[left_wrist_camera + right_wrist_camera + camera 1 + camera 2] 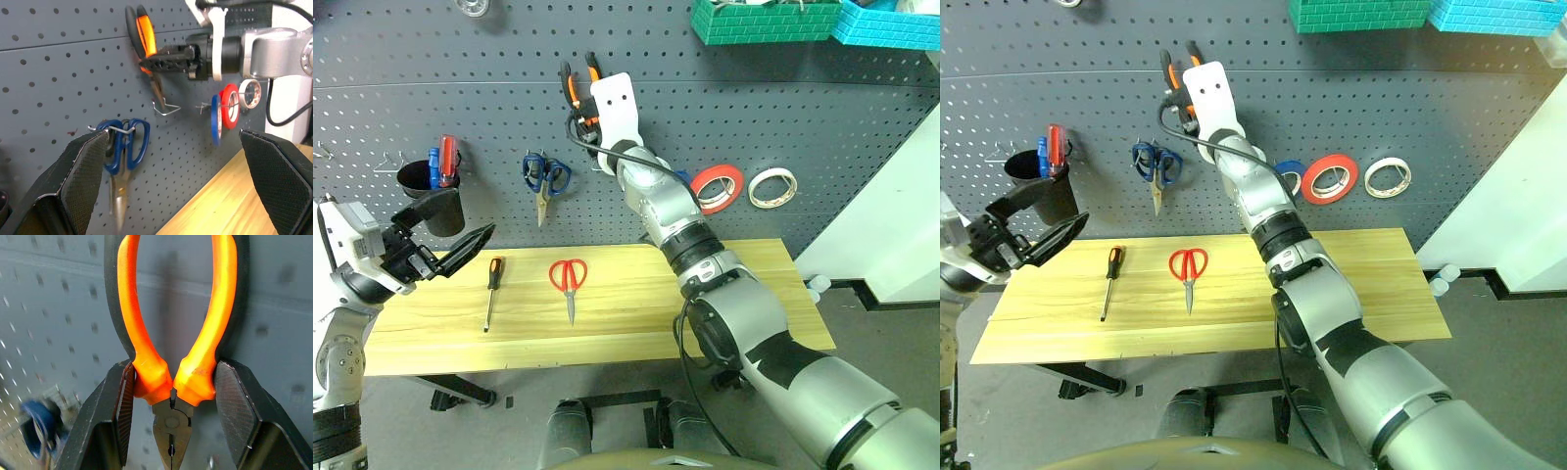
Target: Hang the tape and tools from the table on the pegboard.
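1. Nearest me, the left gripper hangs out past the left end of the surface, its jaws spread wide and holding nothing. It looks parked there to keep out of the other arm's way.

2. On the surface, ahead and to the right of those empty jaws, lie the slim screwdriver and, just beyond it, the red-handled scissors. Both lie flat and well apart from either gripper, so I judge them still waiting their turn.

3. Farther in, the right gripper is stretched up against the pegboard. Its jaws are closed on the pliers, pinching the orange-and-black handles near the pivot, handles up and nose down. That hold leaves the loop between the handles free, presumably so it can be dropped over a hook.

4. Just below the pliers' nose, a bare wire hook juts from the board. I take it for the likely target, and the handle loop would have to be brought over it.

5. Below and to the left of the right jaws hang the blue-handled scissors, and further left a black cup holds the red and blue screwdrivers.

6. Below and to the right of the jaws, a blue roll and a red roll hang on pegs, with the cream-white tape beyond them, already on the board. That part of the job looks done.
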Robot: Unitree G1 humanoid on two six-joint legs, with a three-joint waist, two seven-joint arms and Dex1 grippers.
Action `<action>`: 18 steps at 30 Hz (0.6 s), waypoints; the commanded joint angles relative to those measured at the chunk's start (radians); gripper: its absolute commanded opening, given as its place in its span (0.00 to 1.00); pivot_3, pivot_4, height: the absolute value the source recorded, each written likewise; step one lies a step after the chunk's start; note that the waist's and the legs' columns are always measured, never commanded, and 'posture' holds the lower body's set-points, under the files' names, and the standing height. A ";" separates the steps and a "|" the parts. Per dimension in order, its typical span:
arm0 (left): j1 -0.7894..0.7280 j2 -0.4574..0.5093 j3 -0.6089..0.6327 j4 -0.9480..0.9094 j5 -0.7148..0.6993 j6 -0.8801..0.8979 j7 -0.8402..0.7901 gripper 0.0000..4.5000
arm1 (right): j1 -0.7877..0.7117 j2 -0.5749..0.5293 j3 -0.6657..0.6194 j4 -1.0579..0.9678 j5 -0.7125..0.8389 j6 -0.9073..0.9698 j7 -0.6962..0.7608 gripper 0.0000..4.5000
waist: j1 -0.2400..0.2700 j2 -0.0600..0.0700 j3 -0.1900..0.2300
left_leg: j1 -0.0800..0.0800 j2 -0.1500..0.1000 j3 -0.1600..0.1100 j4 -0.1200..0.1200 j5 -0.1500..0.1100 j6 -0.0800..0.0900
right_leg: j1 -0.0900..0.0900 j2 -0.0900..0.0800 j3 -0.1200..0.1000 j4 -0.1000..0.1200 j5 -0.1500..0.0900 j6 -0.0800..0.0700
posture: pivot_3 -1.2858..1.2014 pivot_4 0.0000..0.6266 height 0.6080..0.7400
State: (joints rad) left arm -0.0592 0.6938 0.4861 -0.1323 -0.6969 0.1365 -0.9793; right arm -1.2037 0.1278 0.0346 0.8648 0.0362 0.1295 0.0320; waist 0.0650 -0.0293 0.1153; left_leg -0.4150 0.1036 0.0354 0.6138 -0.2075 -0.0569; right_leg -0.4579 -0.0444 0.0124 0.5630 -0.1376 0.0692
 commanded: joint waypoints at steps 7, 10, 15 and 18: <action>-0.042 0.008 -0.009 0.017 0.028 -0.022 -0.015 1.00 | 0.033 0.000 -0.024 -0.047 -0.007 0.060 -0.069 0.46 | -0.001 0.000 0.000 | 0.000 0.000 0.000 0.000 0.000 0.000 | 0.000 0.000 0.000 0.000 0.000 0.000 | 0.61 0.10 1.00; -0.046 0.002 -0.013 0.021 0.032 -0.024 -0.015 1.00 | 0.031 -0.006 -0.026 -0.054 -0.005 0.072 -0.062 0.62 | -0.001 0.000 0.000 | 0.000 0.000 0.000 0.000 0.000 0.000 | 0.000 0.000 0.000 0.000 0.000 0.000 | 0.61 0.10 1.00; -0.046 0.008 -0.028 0.036 0.049 -0.026 -0.022 1.00 | 0.031 -0.016 -0.038 -0.099 0.015 0.112 -0.046 0.95 | -0.001 0.000 0.000 | 0.000 0.000 0.000 0.000 0.000 0.000 | 0.000 0.000 0.000 0.000 0.000 0.000 | 0.60 0.10 1.00; -0.038 0.002 -0.029 0.047 0.051 -0.027 -0.026 1.00 | 0.034 -0.022 -0.038 -0.155 0.031 0.148 -0.037 0.99 | -0.001 0.000 0.000 | 0.000 0.000 0.000 0.000 0.000 0.000 | 0.000 0.000 0.000 0.000 0.001 -0.001 | 0.60 0.10 1.00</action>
State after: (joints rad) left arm -0.0907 0.6938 0.4476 -0.0780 -0.6434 0.1260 -1.0011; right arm -1.1502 0.1260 0.0318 0.7894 0.0622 0.2816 0.0050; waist 0.0644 -0.0289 0.1155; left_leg -0.4152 0.1036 0.0352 0.6138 -0.2075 -0.0569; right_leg -0.4582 -0.0447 0.0120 0.5634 -0.1370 0.0683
